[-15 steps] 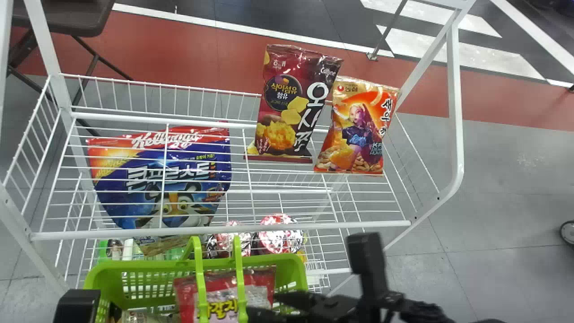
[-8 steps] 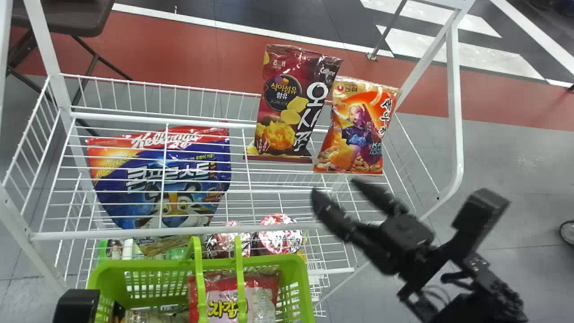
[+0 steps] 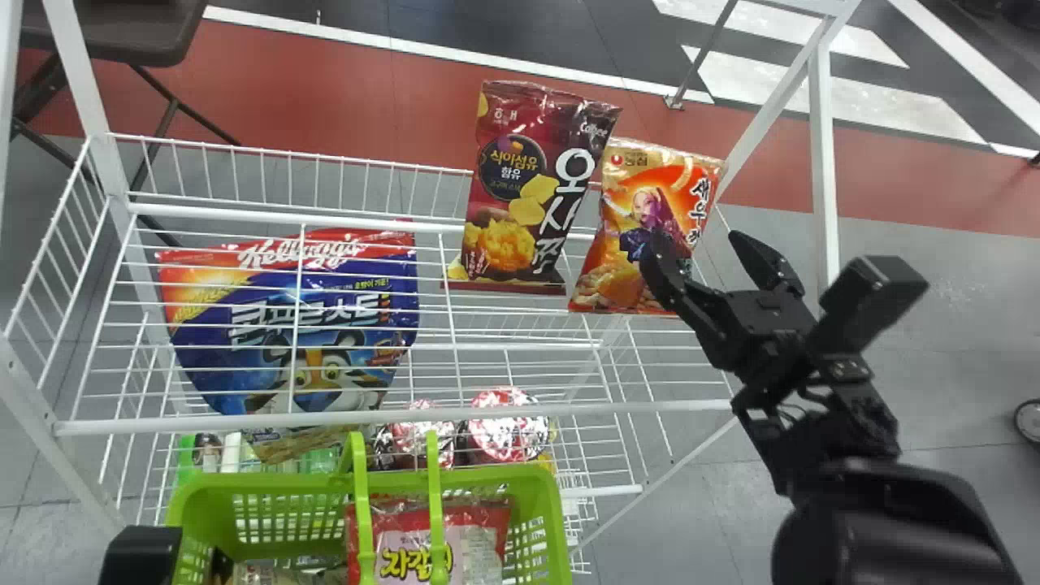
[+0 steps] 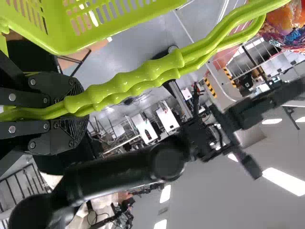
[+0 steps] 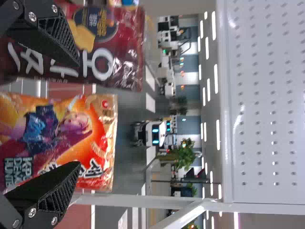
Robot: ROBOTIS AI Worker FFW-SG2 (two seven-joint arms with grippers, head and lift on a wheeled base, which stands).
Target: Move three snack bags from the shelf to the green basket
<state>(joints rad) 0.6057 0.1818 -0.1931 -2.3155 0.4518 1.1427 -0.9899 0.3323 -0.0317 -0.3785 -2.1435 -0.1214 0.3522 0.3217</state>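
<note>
In the head view, my right gripper (image 3: 700,245) stands open at the orange snack bag (image 3: 642,219), one finger overlapping its lower right part. The right wrist view has the orange bag (image 5: 71,138) between the open fingers of my right gripper (image 5: 77,113), with the maroon bag (image 5: 112,52) beside it. That maroon bag (image 3: 532,187) stands left of the orange one on the white wire shelf (image 3: 487,414). My left gripper (image 3: 140,555) is at the bottom left; in the left wrist view the left gripper (image 4: 64,112) is shut on the green basket's handles (image 4: 138,81). The basket (image 3: 268,481) holds a red-pink bag (image 3: 479,552).
A blue cereal bag (image 3: 284,325) leans on the shelf's left half. Foil-topped cups (image 3: 508,422) sit on the lower level. White posts (image 3: 822,162) frame the rack, and a perforated white panel (image 5: 267,95) shows in the right wrist view.
My right arm has swung from over the basket out to the right and up to the orange bag. The basket has shifted slightly right; the shelf's bags have stayed put.
</note>
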